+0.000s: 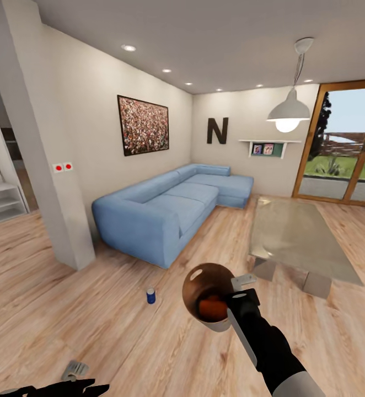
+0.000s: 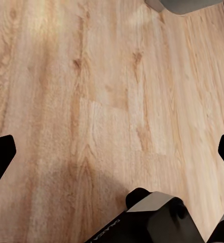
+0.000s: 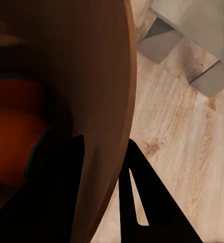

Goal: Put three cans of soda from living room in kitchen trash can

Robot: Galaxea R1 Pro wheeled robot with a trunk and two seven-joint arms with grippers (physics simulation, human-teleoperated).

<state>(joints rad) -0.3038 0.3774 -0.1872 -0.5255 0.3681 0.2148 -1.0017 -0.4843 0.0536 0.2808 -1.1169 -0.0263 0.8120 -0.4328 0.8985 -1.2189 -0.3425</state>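
Pinching the round tan-lined tash can's (image 1: 207,298) rim, the right pincer (image 1: 239,299) carries orange cylindrical cans (image 1: 211,306) above wood planks (image 1: 94,309).

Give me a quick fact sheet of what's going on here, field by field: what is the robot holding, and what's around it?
Room: living room, wood plank floor
Right gripper: clamped on the trash can's rim
Trash can: held above the floor, tan-brown inside
Contents: orange soda can inside; how many I cannot tell
Left gripper: open, empty, high over the floor
On the floor: small blue can, upright, in front of the sofa
Furniture: blue sectional sofa, low grey table
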